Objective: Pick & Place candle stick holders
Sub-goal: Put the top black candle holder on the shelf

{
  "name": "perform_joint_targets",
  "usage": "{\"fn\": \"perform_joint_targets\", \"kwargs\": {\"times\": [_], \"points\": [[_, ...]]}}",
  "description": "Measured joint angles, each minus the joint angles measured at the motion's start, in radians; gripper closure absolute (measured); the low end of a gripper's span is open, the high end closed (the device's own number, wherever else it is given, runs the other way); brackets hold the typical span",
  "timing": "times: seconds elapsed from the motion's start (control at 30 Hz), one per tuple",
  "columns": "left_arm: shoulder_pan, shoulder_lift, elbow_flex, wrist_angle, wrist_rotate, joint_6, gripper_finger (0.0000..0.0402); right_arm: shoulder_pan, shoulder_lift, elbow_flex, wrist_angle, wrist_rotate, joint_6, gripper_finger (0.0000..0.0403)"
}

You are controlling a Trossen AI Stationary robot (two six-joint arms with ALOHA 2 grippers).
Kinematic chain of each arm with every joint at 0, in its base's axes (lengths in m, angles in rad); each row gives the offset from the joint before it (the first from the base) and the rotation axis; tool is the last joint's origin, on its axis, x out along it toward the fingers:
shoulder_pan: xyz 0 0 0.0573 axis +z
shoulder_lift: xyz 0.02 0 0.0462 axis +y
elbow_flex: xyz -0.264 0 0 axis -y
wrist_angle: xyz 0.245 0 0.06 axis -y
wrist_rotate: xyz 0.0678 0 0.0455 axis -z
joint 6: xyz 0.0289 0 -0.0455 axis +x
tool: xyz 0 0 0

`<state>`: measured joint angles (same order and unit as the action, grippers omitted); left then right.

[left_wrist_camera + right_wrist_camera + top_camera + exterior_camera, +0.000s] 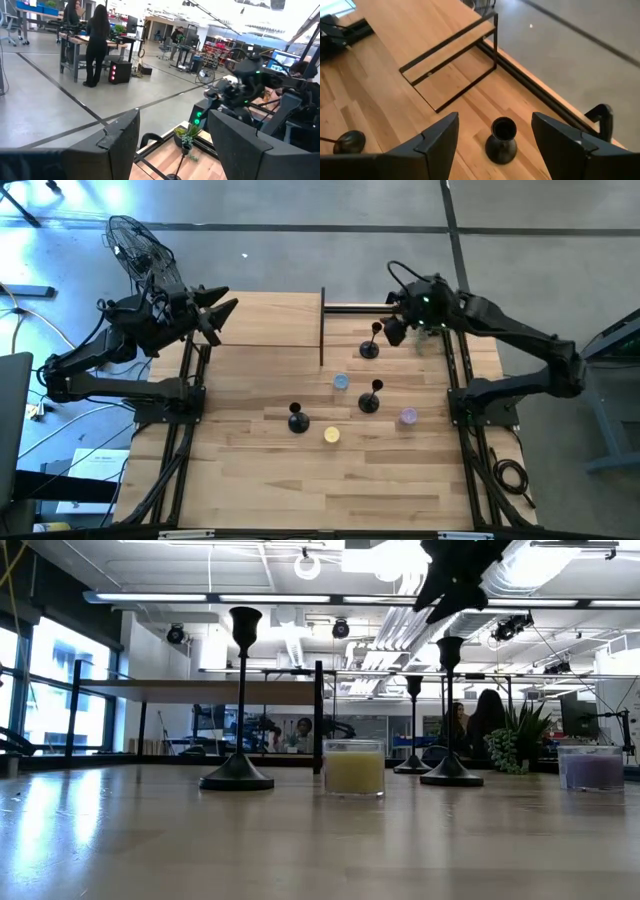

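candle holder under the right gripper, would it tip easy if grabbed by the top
Probably yes. The candle holder has a thin tall stem on a small round base, so a sideways nudge up high would likely rock it. It looks stiff and metal-like, unlikely to bend. The open right gripper hangs above its cup; once lowered, a centred squeeze should hold it.

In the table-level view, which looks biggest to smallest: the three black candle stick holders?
1. Left candle stick holder, tallest.
2. Right-hand candle stick holder.
3. Candle stick holder between them, smallest.
Nearness to the camera likely causes this; from above they look alike.
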<state>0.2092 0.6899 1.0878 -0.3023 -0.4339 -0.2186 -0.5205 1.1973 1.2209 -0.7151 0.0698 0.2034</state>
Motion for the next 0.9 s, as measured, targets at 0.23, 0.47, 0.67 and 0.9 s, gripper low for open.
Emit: {"fn": "perform_joint_targets", "kwargs": {"times": [0.23, 0.47, 0.67, 0.9], "points": [[0.0, 0.0, 0.0, 0.0, 0.0, 0.0, 0.0169, -0.051, 0.102, 0.01, 0.002, -0.01, 0.07, 0.0157], [0.0, 0.0, 0.0, 0.0, -0.001, 0.0, 0.0169, -0.063, 0.158, 0.01, -0.005, 0.075, 0.132, 0.0157], [0.0, 0.0, 0.0, 0.0, -0.007, 0.0, 0.0169, -0.051, 0.194, 0.01, -0.007, 0.066, 0.162, 0.0157], [0.0, 0.002, -0.001, -0.003, -0.006, 0.0, 0.0169, -0.031, 0.221, 0.01, -0.013, 0.079, 0.159, 0.0157]]}}
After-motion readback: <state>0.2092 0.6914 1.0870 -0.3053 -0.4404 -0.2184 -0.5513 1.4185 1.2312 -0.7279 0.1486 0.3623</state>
